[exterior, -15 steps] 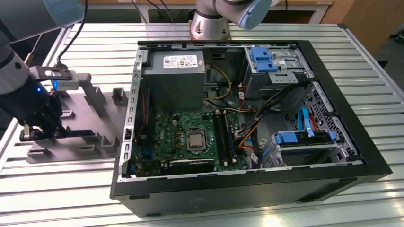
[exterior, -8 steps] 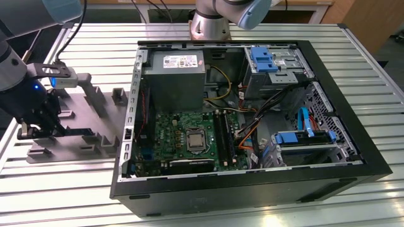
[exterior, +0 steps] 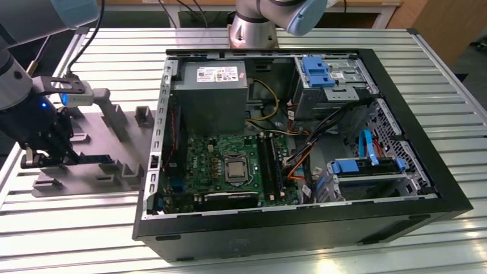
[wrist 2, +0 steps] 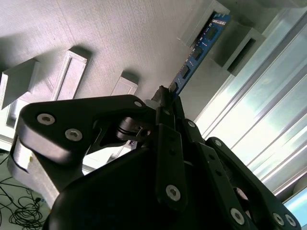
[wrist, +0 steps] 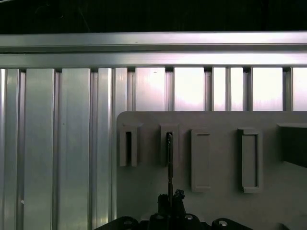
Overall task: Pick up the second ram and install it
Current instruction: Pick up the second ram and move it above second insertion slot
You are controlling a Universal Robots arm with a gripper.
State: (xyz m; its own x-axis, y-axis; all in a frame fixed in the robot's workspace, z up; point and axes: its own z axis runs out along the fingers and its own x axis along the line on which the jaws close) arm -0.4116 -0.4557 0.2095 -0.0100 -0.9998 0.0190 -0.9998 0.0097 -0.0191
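Grey moulded holder tray on the slatted aluminium surface, lying at the exterior view's left, well apart from the motherboard inside the open computer case. The hand hangs low over this tray. In both wrist views its fingers are drawn together, clamped on the near part of the second ram. The stick's far end reaches into the slot of a holder block; whether it rests on the slot floor or is already raised cannot be told.

Step in hand, as judged: the pick-up, with the grasp made and the stick not yet clear of the tray. Installation is not begun, and the long black slots on the board lie far from the hand. Freeing the stick would call for a straight draw in line with the slot walls, without twist, since a thin board held by one stretch can bind or flex.

Appearance: a slim blue board carrying a row of dark chips in the second wrist view. Edge-on in the first wrist view, it reads as a thin dark line.
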